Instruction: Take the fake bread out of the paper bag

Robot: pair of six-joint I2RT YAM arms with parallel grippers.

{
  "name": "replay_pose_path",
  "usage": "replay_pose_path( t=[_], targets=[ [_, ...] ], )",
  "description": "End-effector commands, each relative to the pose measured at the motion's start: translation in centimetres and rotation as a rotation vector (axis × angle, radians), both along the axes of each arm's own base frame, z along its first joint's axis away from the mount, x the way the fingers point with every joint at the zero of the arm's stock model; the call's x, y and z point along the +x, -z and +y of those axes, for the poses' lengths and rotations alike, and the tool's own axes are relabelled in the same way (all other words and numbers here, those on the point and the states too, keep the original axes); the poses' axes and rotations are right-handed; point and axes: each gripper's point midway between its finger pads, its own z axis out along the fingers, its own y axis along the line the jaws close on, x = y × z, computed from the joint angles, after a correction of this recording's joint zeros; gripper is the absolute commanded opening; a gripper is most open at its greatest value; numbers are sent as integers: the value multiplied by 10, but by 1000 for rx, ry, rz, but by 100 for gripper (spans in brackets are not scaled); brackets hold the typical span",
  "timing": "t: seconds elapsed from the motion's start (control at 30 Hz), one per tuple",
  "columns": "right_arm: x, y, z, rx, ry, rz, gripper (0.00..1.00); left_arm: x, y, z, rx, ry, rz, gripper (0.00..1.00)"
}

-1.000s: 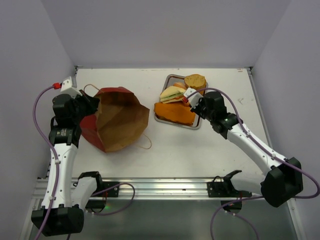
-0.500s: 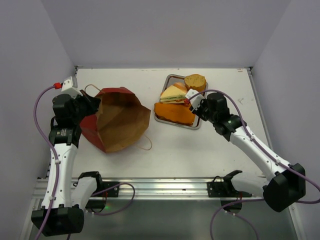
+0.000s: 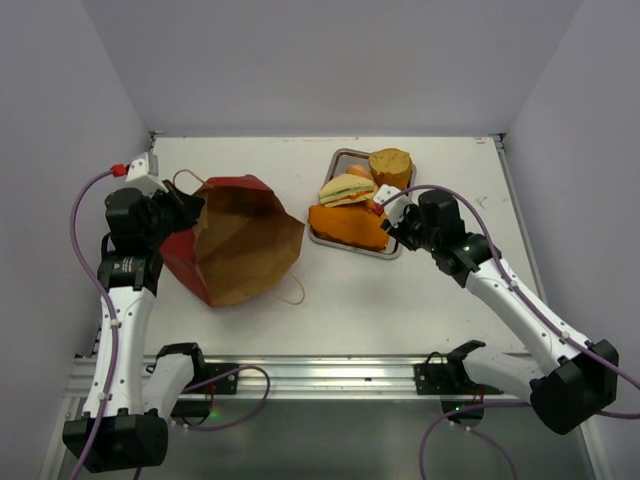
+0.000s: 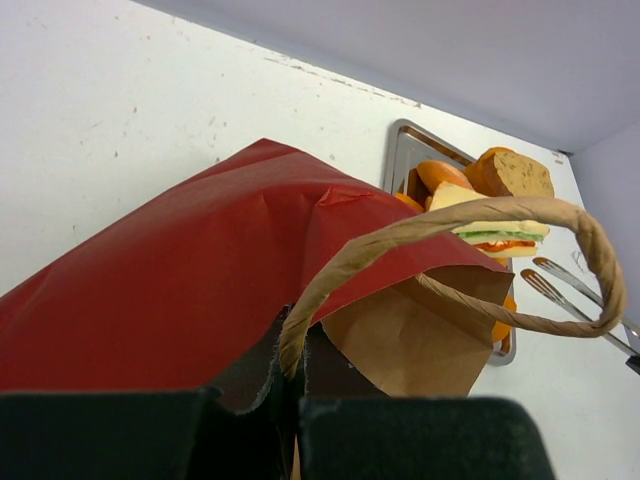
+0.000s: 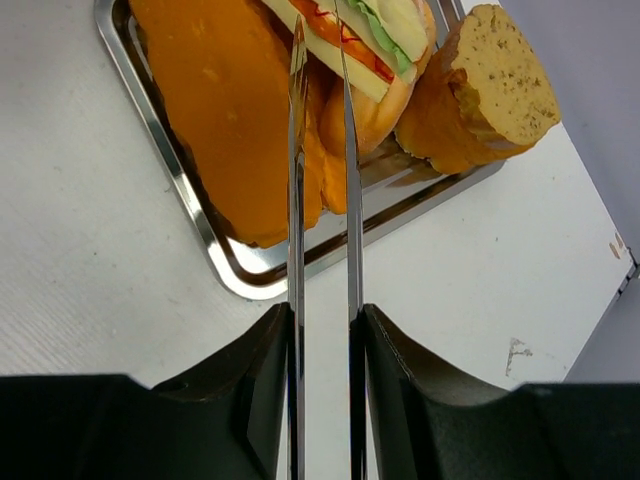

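The paper bag [image 3: 240,240], red outside and brown inside, lies tipped on the table with its mouth towards the tray. My left gripper [image 3: 185,212] is shut on the bag's rim [image 4: 290,340] where the cord handle [image 4: 450,215] starts. The fake bread lies piled on a metal tray [image 3: 385,250]: a flat orange slab [image 5: 225,100], a triangular sandwich [image 5: 370,30], a speckled loaf [image 5: 485,90] and a small roll [image 5: 375,110]. My right gripper [image 5: 320,30] is open, its thin tines reaching over the slab's edge and the sandwich with nothing held between them. The bag's inside is in view.
The tray [image 5: 200,235] sits at the back centre-right of the white table. White walls close in the left, right and back sides. The bag's second cord handle [image 3: 290,290] lies loose on the table in front of the bag.
My right gripper has opened and drawn back a little to the right, away from the sandwich. The left gripper and the bag have hardly moved.
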Motion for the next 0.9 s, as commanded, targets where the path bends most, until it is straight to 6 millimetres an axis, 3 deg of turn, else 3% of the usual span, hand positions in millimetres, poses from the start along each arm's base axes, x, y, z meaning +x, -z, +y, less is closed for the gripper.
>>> replay_pose_path(
  t=[0.0,0.23,0.33,0.5,0.6,0.73,0.77,0.87],
  targets=[
    [-1,-36,8,86,-16,-56,38,0,-21,-8,34,68,-71,0],
    [-13,-81,19,210,-42,-77,37,-7,-23,-34,107,291,-155,0],
    [-21,-89,24,253,-62,-61,37,-12,-23,-48,134,404,-203,0],
    [-34,-95,27,294,-86,-50,37,-15,-20,-49,191,442,-231,0],
    [-39,-97,26,308,-88,-45,37,-13,-28,-45,194,401,-245,0],
    [-43,-97,26,319,-89,-44,37,2,-52,-23,118,201,-240,0],
    [-43,-97,25,323,-85,-44,37,4,-66,-20,51,151,-243,0],
    [-44,-97,23,328,-73,-46,37,16,-75,1,-103,-52,-184,0]
  ],
)
